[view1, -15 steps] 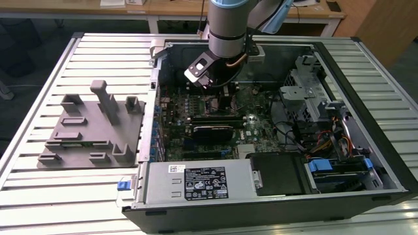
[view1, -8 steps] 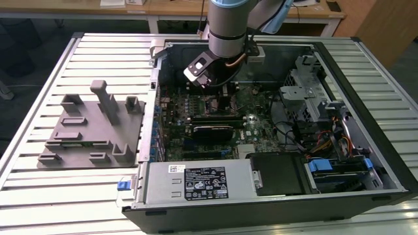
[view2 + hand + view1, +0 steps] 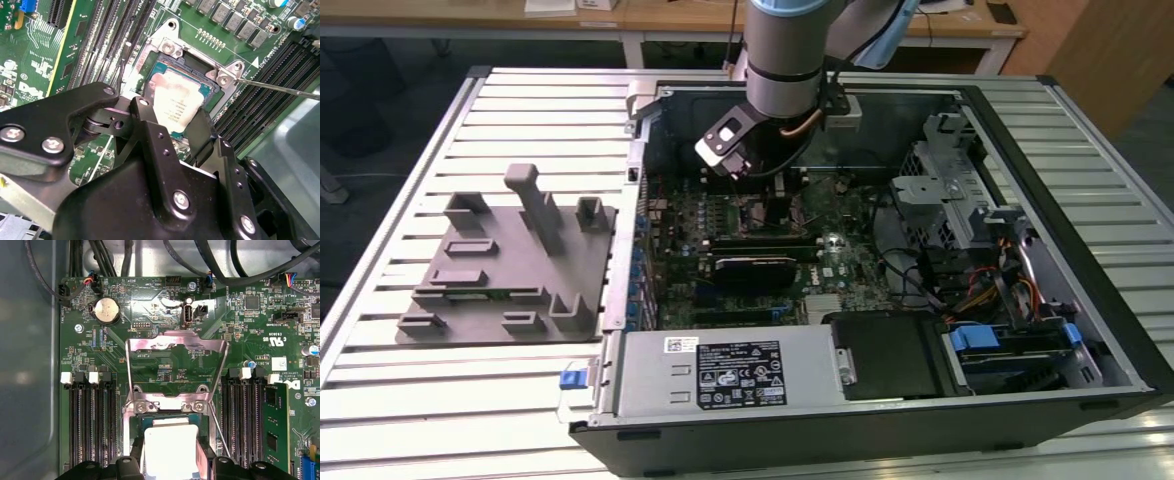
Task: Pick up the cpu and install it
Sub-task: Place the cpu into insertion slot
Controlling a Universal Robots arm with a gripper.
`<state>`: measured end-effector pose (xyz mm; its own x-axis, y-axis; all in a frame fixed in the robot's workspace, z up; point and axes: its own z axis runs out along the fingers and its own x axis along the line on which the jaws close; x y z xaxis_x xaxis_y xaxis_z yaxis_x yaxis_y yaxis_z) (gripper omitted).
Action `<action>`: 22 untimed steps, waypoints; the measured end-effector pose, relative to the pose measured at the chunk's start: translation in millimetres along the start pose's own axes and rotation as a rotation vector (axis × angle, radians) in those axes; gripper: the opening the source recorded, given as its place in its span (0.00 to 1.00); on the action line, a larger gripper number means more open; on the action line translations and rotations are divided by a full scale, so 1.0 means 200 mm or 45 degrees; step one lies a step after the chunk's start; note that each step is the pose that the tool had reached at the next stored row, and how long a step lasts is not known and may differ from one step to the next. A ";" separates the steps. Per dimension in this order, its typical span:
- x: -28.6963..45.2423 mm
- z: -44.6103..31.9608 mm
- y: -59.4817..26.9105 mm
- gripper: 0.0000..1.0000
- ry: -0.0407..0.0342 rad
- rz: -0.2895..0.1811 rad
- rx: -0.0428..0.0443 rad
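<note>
— Where is the cpu (image 3: 175, 102) at this moment?

— In the second wrist view it lies between the fingers (image 3: 150, 140) of the gripper (image 3: 172, 115), right at the socket (image 3: 167, 47) on the motherboard (image 3: 35, 65). The pincer is drawn in narrow, with one finger against each of two opposite edges of the chip. I read that as holding it.

— Is it down in the socket or just above it?

— I cannot tell from these pictures. In the first wrist view the load plate (image 3: 175, 345) stands open beyond the chip, so nothing covers the socket.

— And from outside?

— In the exterior view the arm (image 3: 787, 60) reaches down into the open computer case (image 3: 854, 445) at the upper middle of the frame. The grey holder block (image 3: 507, 255) sits at the exterior view's left, well apart from it.

— What makes this step go well?

— In my judgement, keep the chip flat and square to the socket frame, with no sideways slide. The contacts beneath probably bend easily, so it should settle under its own weight, not under a push. A tilted or skewed chip is the main risk.
</note>
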<state>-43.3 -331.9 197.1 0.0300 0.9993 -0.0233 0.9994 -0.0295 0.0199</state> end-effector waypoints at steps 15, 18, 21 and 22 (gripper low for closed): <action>0.000 0.011 0.000 0.53 0.0027 0.000 0.000; 0.000 0.011 0.000 0.53 0.0027 0.000 0.000; -0.001 0.011 0.000 0.53 0.0025 0.000 0.000; -0.001 0.011 0.000 0.51 0.0025 0.000 0.000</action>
<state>-43.3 -332.1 194.9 0.0300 0.9993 -0.0213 0.9994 -0.0296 0.0196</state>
